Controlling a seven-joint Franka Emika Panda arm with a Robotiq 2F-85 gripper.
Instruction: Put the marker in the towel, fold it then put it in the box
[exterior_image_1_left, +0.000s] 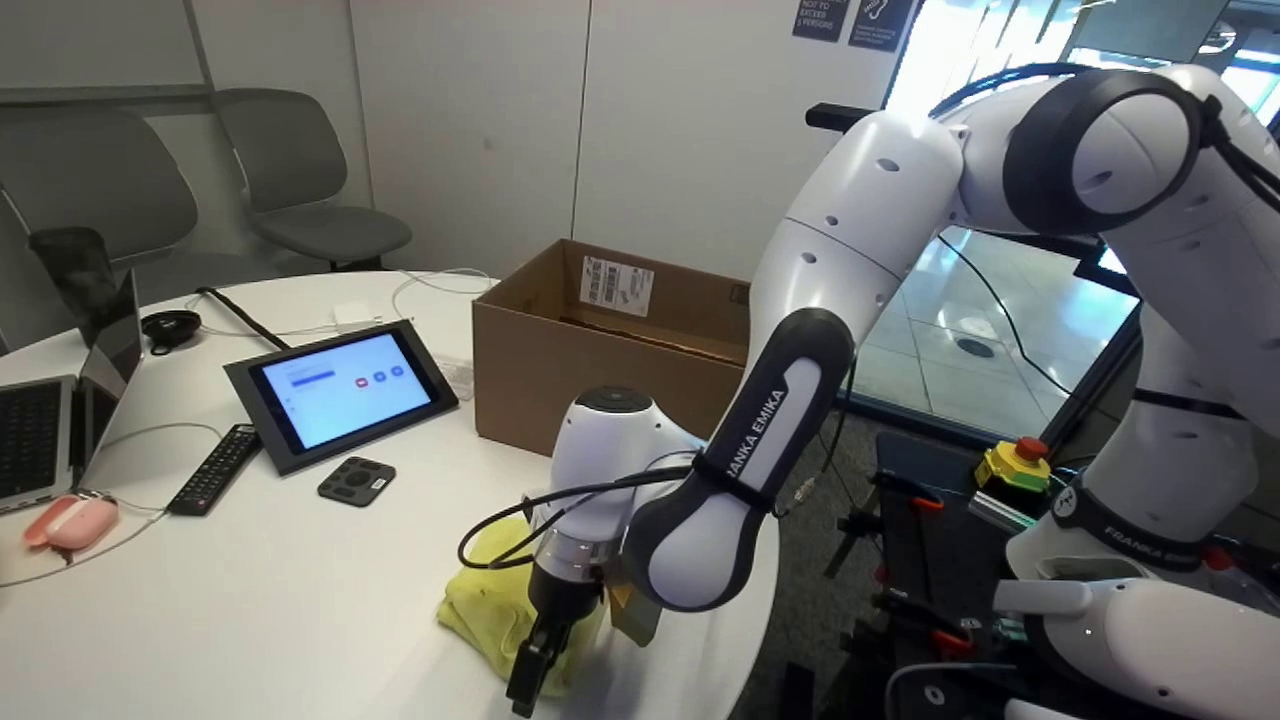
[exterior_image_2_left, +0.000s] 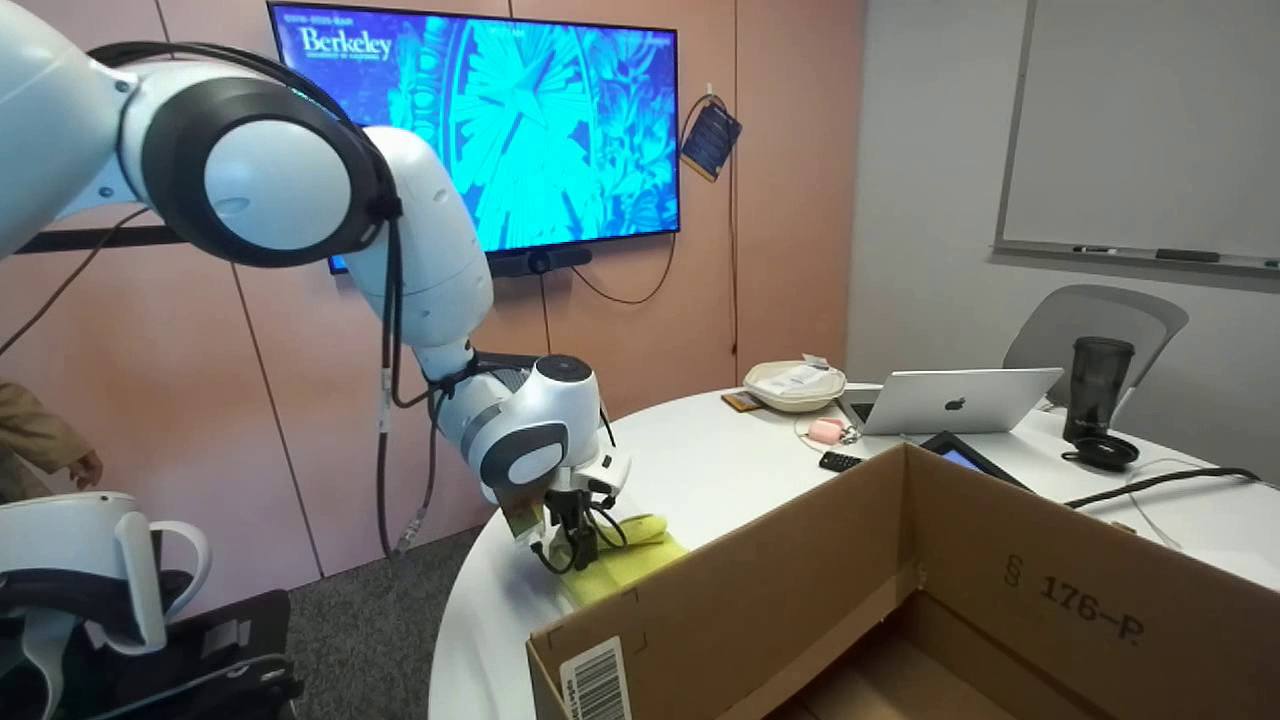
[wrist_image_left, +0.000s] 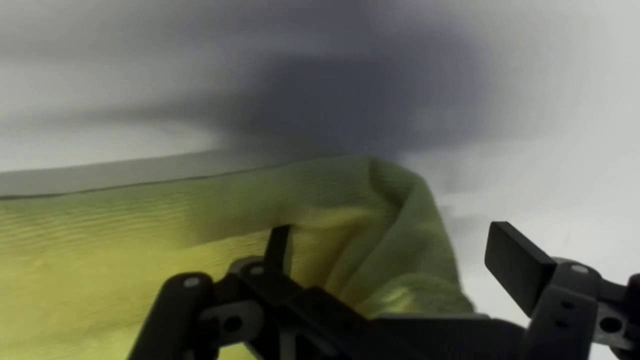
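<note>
The pale yellow towel (exterior_image_1_left: 485, 610) lies folded and bunched on the white table; it also shows in an exterior view (exterior_image_2_left: 632, 572) and the wrist view (wrist_image_left: 115, 260). My gripper (wrist_image_left: 390, 230) is open, pointing down at the towel. One finger is over the cloth, the other past its edge above bare table. Folded cloth shows between the fingers, not gripped. The gripper also shows in both exterior views (exterior_image_1_left: 532, 675) (exterior_image_2_left: 580, 550). The marker is out of view; whether it is inside the towel cannot be seen. The brown cardboard box (exterior_image_1_left: 600, 385) stands open-topped near the towel, also seen close up (exterior_image_2_left: 800, 570).
On the table (exterior_image_1_left: 250, 610) lie a tablet on a stand (exterior_image_1_left: 345, 390), a black remote (exterior_image_1_left: 215, 470), a small black control pad (exterior_image_1_left: 357, 481), a pink case (exterior_image_1_left: 75, 523) and a laptop (exterior_image_1_left: 95, 390). A food container (exterior_image_2_left: 795, 385) and a dark cup (exterior_image_2_left: 1095, 390) stand farther off. The table edge is close to the towel.
</note>
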